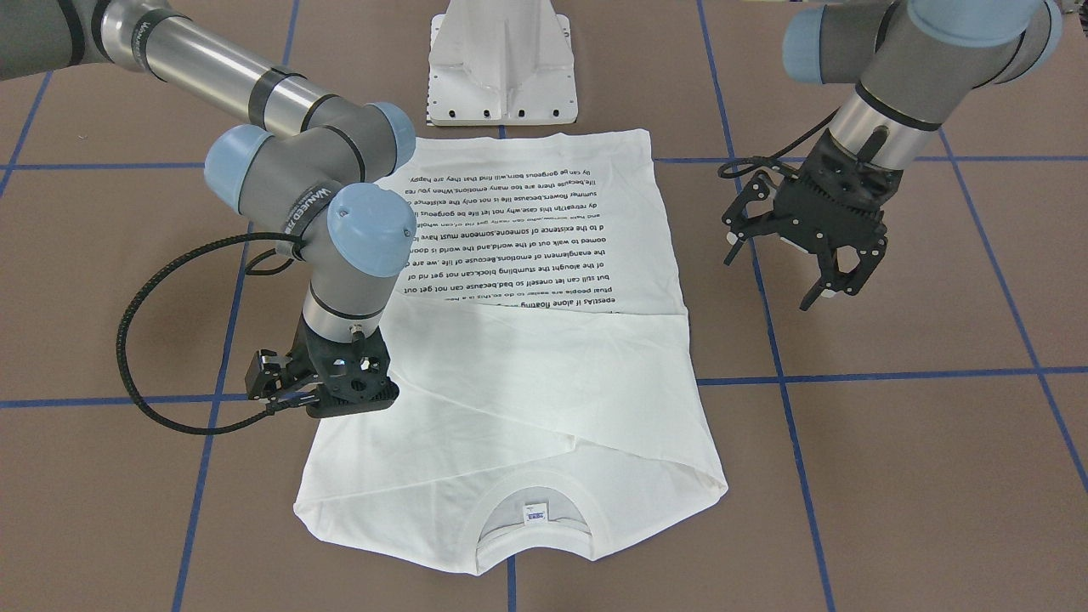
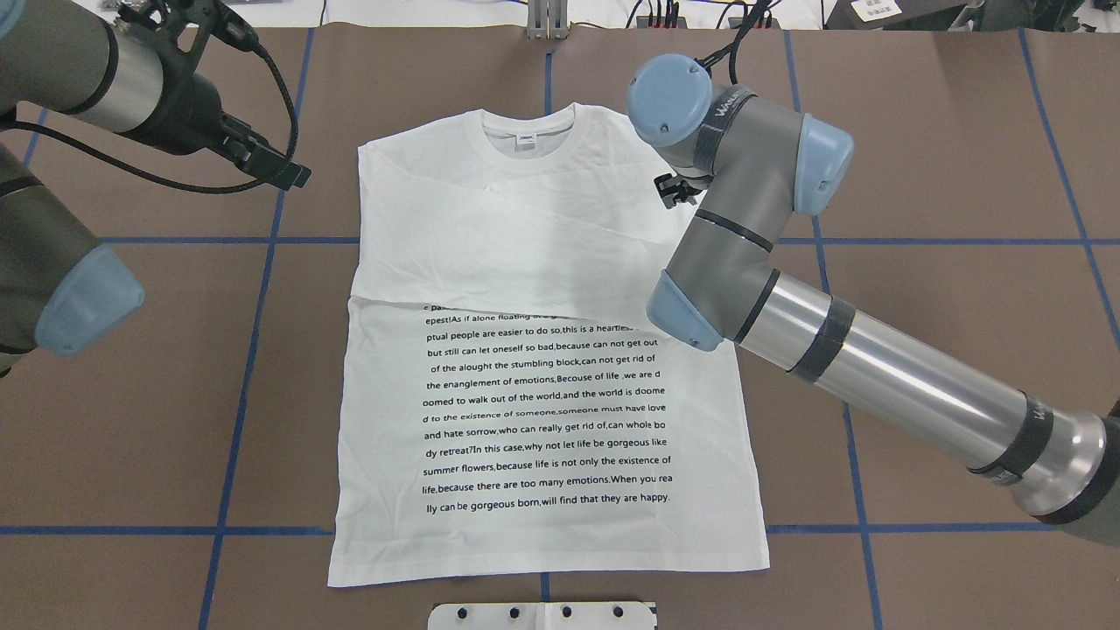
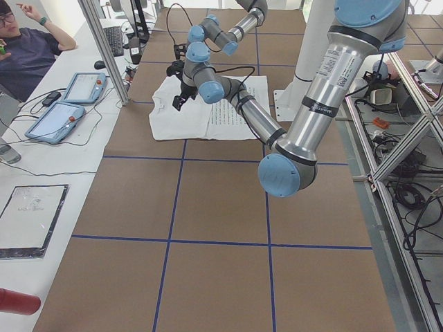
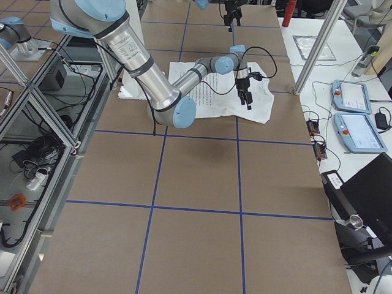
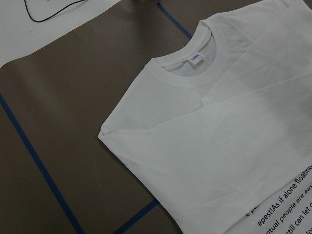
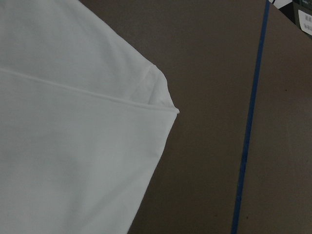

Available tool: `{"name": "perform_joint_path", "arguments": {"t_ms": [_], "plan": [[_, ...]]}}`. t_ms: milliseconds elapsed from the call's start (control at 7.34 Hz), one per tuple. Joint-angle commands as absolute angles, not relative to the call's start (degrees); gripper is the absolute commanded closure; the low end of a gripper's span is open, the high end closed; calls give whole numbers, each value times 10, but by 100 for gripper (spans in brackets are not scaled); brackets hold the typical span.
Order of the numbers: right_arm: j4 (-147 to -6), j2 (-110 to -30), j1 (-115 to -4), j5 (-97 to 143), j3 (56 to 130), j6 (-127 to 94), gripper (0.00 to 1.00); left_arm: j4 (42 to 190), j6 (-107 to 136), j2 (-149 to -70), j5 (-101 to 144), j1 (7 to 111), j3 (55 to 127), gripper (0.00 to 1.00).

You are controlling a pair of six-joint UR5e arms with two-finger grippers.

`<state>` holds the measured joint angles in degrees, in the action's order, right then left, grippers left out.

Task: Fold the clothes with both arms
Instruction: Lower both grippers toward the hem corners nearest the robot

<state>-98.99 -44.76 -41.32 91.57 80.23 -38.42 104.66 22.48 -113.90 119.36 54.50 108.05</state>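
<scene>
T-shirt [image 2: 542, 262], thin white cotton (diagonal creases near the collar), lies flat; left claw [image 1: 772, 279] spread, right claw [image 1: 327, 401] spread

left gripper [image 1: 770, 279]: bare table [image 1: 918, 476] beneath and outward, T-shirt [image 1: 544, 382] inward | right gripper [image 1: 331, 399]: T-shirt edge beneath, bare table outward, own wrist joints [image 1: 323, 195] over the cloth behind | pedestal [image 1: 501, 68]: beyond hem, behind the 2 grippers

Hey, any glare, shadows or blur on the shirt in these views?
Overhead exterior: the white long-sleeved cotton T-shirt washes out in a bright patch above its black text. Front-facing: the grey right arm casts a soft shadow on the fabric. Right wrist: the whole frame looks slightly soft.
</scene>
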Motion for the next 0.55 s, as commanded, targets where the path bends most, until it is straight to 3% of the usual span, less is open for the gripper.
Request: {"name": "perform_joint_path", "arguments": {"t_ms": [0, 136, 409], "plan": [[-974, -542, -425, 989, 970, -428, 0, 1043, 283, -1133, 1192, 543, 1102, 0], [-975, -617, -425, 1017, 1078, -463, 0, 1046, 354, -1094, 1193, 536, 1140, 0], [-969, -714, -398, 1029, 1218, -589, 0, 1051, 479, -1014, 1173, 459, 1228, 0]]}}
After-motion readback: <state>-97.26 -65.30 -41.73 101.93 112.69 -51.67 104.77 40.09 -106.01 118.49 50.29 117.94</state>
